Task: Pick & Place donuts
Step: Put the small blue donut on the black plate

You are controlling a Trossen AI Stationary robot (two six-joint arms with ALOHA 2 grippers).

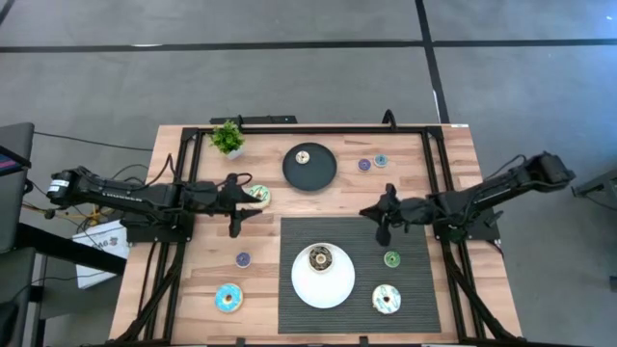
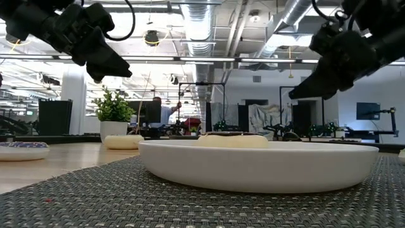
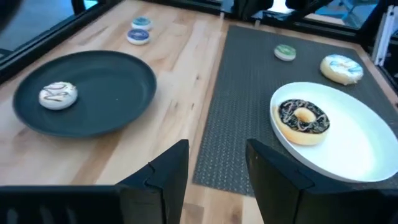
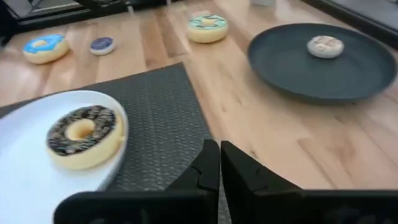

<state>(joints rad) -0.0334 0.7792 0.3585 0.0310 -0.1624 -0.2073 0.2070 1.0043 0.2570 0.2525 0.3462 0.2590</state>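
My left gripper hovers open over the table's left half, close beside the white-green donut, which lies flat on the wood. My right gripper hovers shut above the far edge of the grey mat. Both are clear of the table in the low view. The brown donut lies on the white plate. A cream mini sits on the black plate. The blue donut and a purple mini lie on wood. The white-blue donut and green mini lie on the mat.
A purple mini and a blue mini lie on the wood right of the black plate. A small potted plant stands at the far left corner. Black frame rails run along the far and side edges.
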